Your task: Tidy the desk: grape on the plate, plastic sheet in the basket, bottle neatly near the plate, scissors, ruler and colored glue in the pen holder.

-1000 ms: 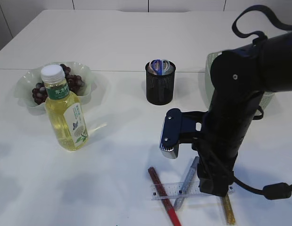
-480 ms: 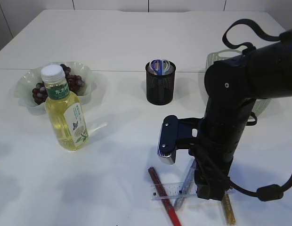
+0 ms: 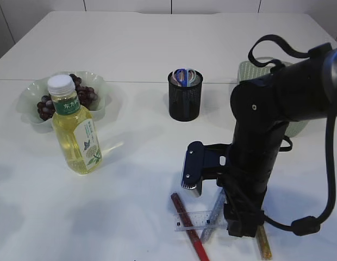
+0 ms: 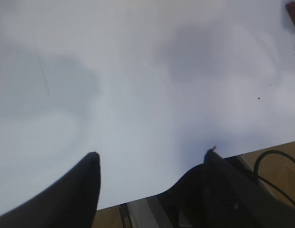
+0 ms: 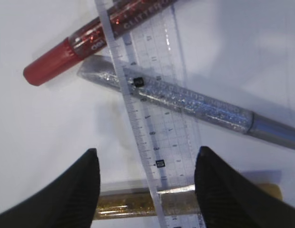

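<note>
Right tool [image 5: 143, 190] spread open, low over clear ruler [image 5: 154, 133], nothing gripped. Ruler lies across three glue sticks at near right of desk [image 3: 157, 43]: red glue [image 5: 85, 40], silver glue [image 5: 185, 102], gold glue [image 5: 133, 202]. Left tool [image 4: 150, 178] open, empty, over bare desk at near edge. Pen holder [image 3: 185, 98] mid-desk, scissors [image 3: 184, 76] inside. Grapes [image 3: 84, 95] on plate [image 3: 32, 89] far left, bottle [image 3: 74, 128] upright just in front of plate. Basket [image 3: 245, 70] far right, mostly hidden behind right arm.
</note>
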